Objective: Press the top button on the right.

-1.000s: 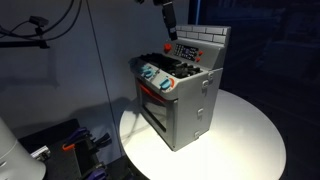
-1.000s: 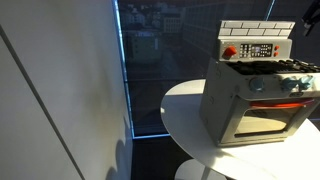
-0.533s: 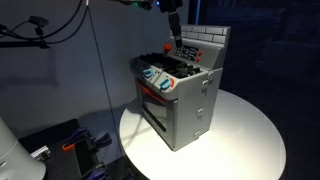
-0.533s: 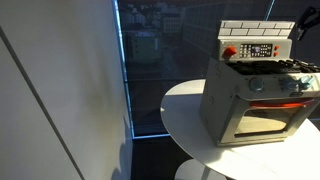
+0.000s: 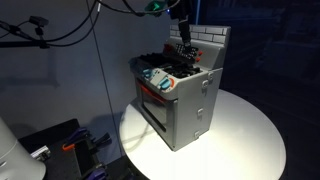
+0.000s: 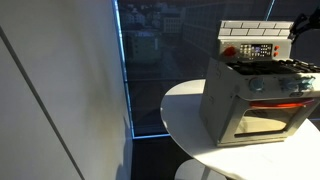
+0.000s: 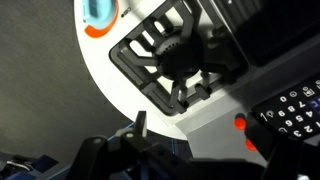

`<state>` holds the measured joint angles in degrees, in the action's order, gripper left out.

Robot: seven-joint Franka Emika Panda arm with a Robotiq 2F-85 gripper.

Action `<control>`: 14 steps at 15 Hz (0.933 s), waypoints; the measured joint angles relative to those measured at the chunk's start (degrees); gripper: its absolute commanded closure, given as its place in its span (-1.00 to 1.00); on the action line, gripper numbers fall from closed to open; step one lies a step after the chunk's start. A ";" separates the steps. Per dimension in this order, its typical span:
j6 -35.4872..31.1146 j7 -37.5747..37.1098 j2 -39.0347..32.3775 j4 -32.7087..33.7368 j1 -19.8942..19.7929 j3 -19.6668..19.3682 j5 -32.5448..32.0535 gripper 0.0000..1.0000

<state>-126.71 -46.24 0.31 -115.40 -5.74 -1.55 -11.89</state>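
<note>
A grey toy stove stands on a round white table; it also shows in an exterior view. Its upright back panel carries a keypad and red buttons. My gripper hangs just above the hob, close in front of the panel, and enters at the frame edge in an exterior view. In the wrist view the black burner grate, red buttons and keypad lie below my gripper. Its fingers appear apart and hold nothing.
Blue knobs line the stove's front edge, one showing in the wrist view. Cables hang at the back. A dark glass wall stands behind the table. Gear lies on a black work surface.
My gripper has moved down and across the hob toward the back panel. The stove has not moved.
</note>
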 measured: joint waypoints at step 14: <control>0.18 0.11 -6.12 5.92 0.52 -1.89 0.04 -1.00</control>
<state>-126.53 -46.12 -5.81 -109.48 -5.22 -3.44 -11.85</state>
